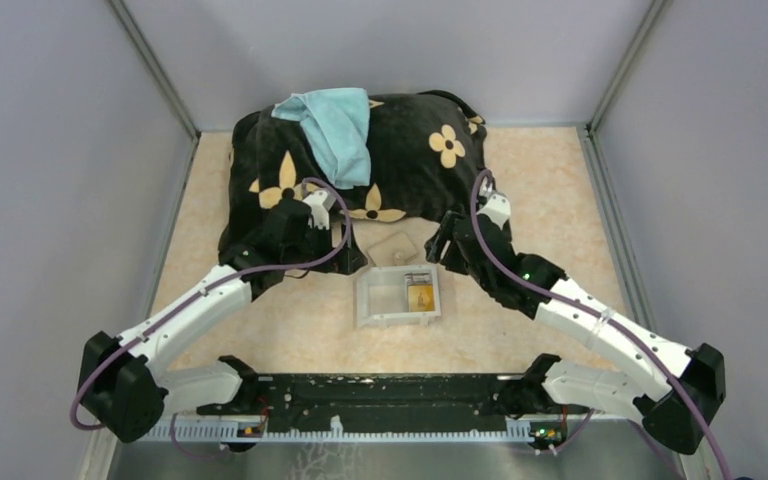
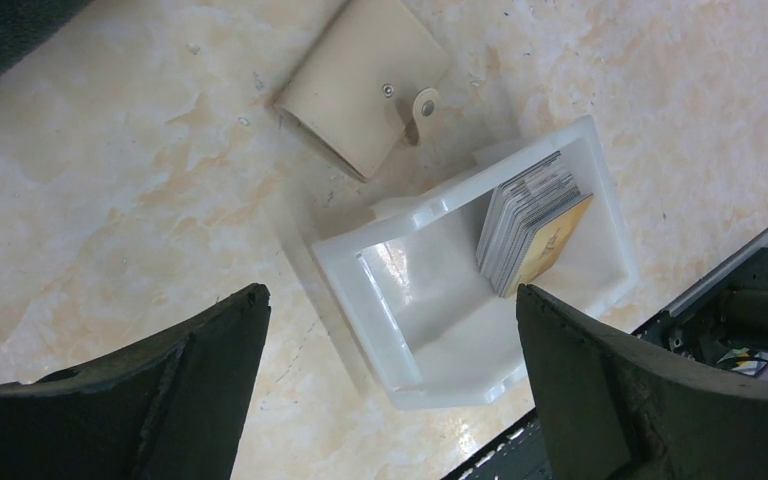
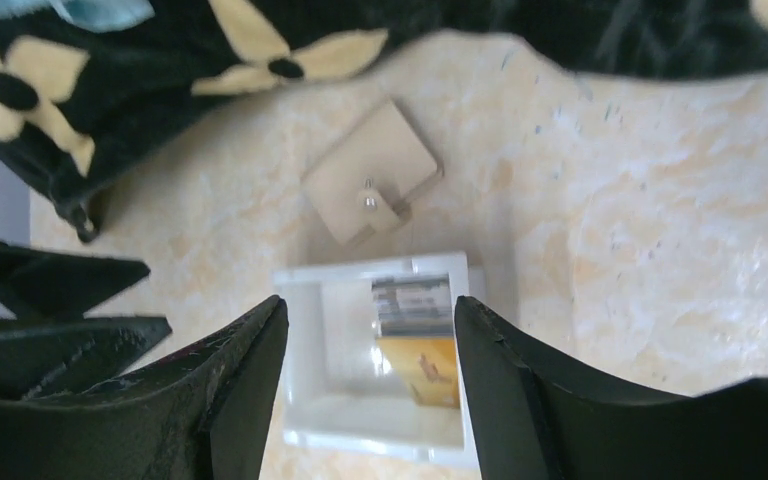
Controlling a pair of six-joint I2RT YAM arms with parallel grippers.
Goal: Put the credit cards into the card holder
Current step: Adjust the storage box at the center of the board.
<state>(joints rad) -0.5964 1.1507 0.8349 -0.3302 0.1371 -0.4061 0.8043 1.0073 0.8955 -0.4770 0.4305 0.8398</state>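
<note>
**Credit cards (image 2: 535, 225) in tray (image 2: 430, 330), card holder (image 2: 360, 85) folded shut**

I see thin glossy rectangles standing on edge, one gold-faced, in white moulded plastic. The smooth tan holder lies just beside it on the marbled bench (image 2: 110, 200). Left fingers (image 2: 200, 400) and right fingers (image 3: 230, 400) gape, empty.

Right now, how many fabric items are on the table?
2. A black flowered cloth lies at the far side; a light blue towel is draped over its top. Others could be hidden beneath.
</note>
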